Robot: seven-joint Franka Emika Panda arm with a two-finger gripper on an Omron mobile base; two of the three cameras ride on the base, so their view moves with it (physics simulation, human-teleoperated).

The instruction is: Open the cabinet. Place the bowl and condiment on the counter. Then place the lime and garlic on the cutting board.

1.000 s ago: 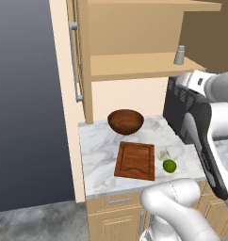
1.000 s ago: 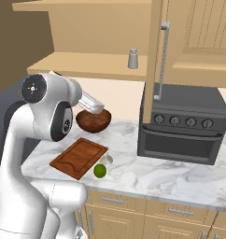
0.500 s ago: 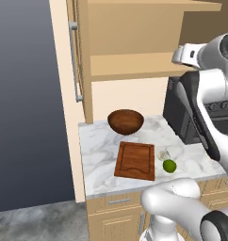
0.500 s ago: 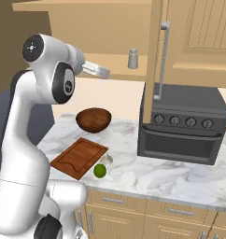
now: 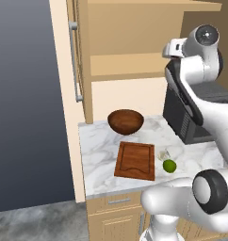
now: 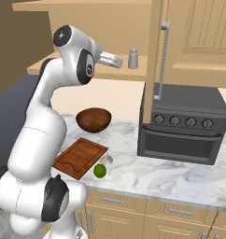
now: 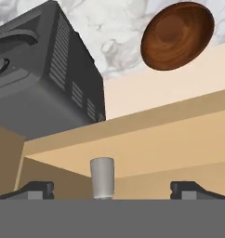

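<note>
Still short of grey cylindrical condiment (image 7: 102, 178): wide-open gripper (image 7: 107, 190).

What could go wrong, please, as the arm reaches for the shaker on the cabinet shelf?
1. The shaker is small and stands upright on the shelf; a finger of the open end effector could nudge it and tip it before closing.
2. It stands near the shelf's front, above the counter and bowl, so a tipped shaker might roll off.
3. The open cabinet door hangs just beside the shaker, leaving little side room.
</note>
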